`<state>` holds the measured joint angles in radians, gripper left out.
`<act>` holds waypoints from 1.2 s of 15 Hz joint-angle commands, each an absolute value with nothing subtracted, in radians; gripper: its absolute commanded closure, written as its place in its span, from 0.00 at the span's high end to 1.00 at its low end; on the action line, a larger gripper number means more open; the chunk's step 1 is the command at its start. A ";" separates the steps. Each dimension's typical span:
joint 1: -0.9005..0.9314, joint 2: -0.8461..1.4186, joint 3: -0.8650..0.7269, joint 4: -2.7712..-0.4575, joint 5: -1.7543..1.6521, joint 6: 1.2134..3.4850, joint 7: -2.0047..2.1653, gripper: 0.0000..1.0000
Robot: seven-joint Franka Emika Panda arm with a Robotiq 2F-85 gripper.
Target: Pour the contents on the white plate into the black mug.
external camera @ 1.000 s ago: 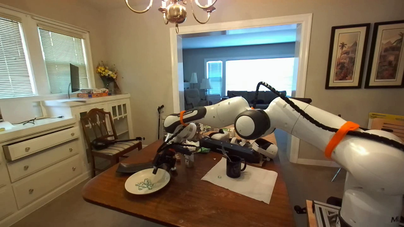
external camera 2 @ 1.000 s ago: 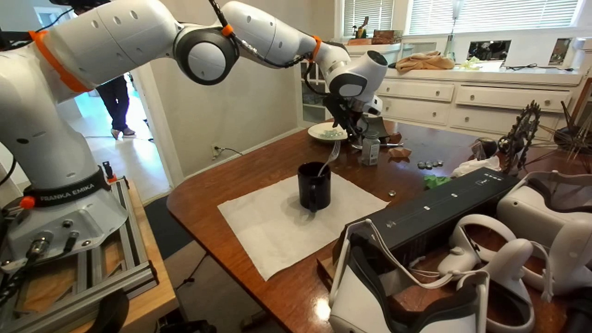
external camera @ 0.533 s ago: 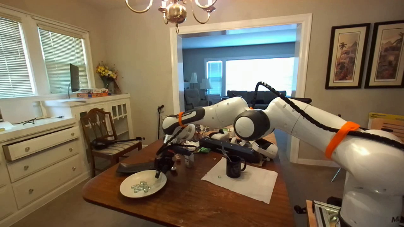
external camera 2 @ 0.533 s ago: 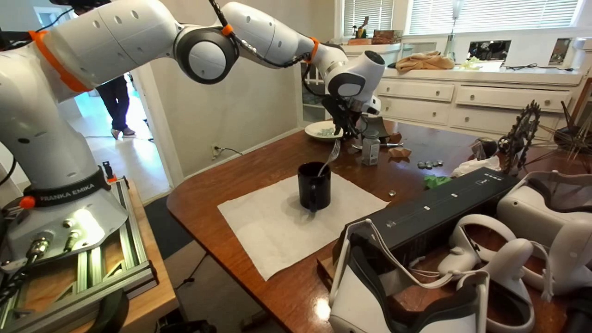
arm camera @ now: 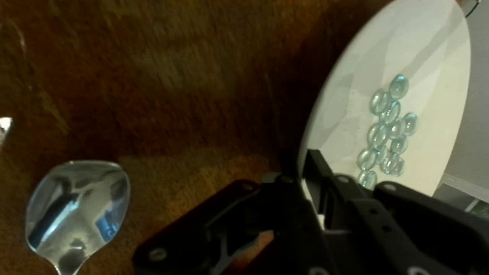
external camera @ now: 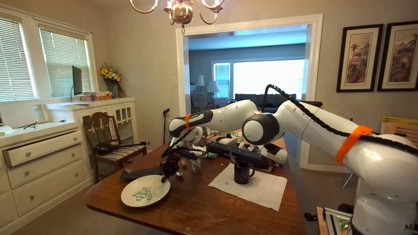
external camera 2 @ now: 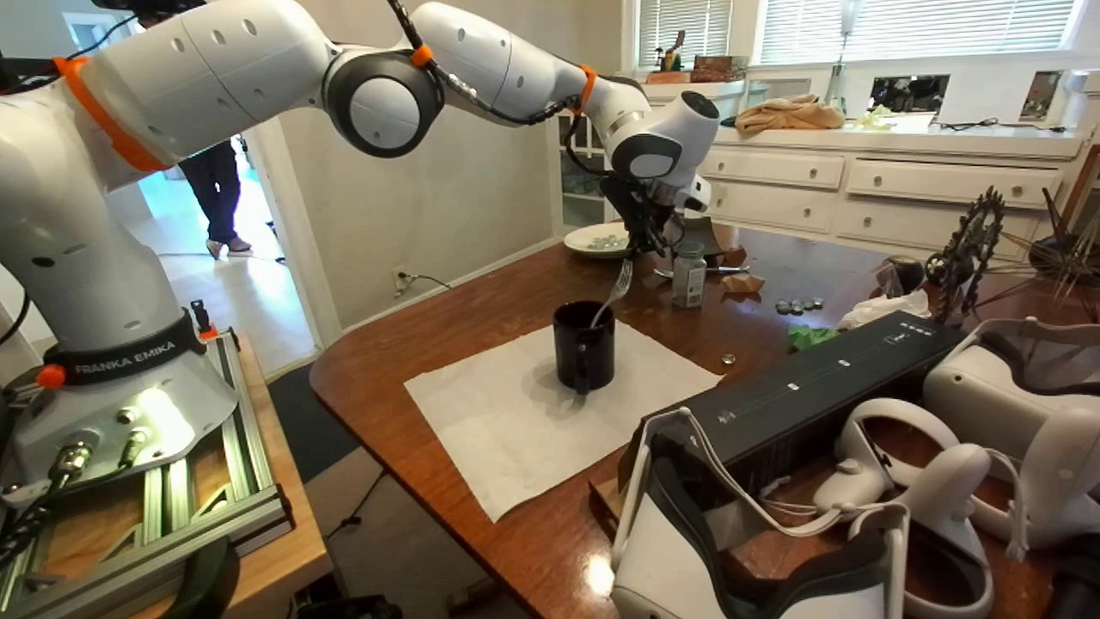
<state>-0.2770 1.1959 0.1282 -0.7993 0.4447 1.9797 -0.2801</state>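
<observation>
The hand (arm camera: pixel 300 167) grips the rim of the plate (external camera: pixel 130 192), which we see shifted toward the edge of the tabletop (external camera: pixel 202 209) since a second ago, beads (arm camera: pixel 378 135) in it, mug (external camera: pixel 241 173) on paper (external camera: pixel 261 195).

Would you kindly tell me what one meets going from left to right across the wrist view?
A cropped shiny metal tip, a metal spoon, the left rim of the white plate, pale glass gems on it, the plate's right rim.
</observation>
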 commanded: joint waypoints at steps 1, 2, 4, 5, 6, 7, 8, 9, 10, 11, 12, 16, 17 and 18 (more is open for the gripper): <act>-0.306 1.213 0.155 -0.769 0.479 1.958 -0.292 0.03; -0.316 1.216 0.164 -0.767 0.491 1.952 -0.295 0.02; -0.337 1.216 0.181 -0.765 0.514 1.936 -0.295 0.02; -0.349 1.217 0.191 -0.766 0.527 1.930 -0.299 0.02; -0.359 1.217 0.199 -0.765 0.536 1.921 -0.302 0.01; -0.369 1.217 0.209 -0.768 0.548 1.919 -0.306 0.02; -0.381 1.216 0.218 -0.770 0.559 1.915 -0.313 0.01; -0.390 1.214 0.225 -0.773 0.563 1.913 -0.318 0.02; -0.401 1.213 0.232 -0.778 0.568 1.913 -0.327 0.02; -0.411 1.210 0.239 -0.785 0.572 1.917 -0.330 0.02; -0.421 1.209 0.246 -0.791 0.577 1.918 -0.338 0.02; -0.475 1.181 0.288 -0.852 0.620 1.948 -0.394 0.02; -0.489 1.172 0.300 -0.872 0.635 1.958 -0.412 0.02; -0.504 1.162 0.312 -0.894 0.649 1.962 -0.426 0.02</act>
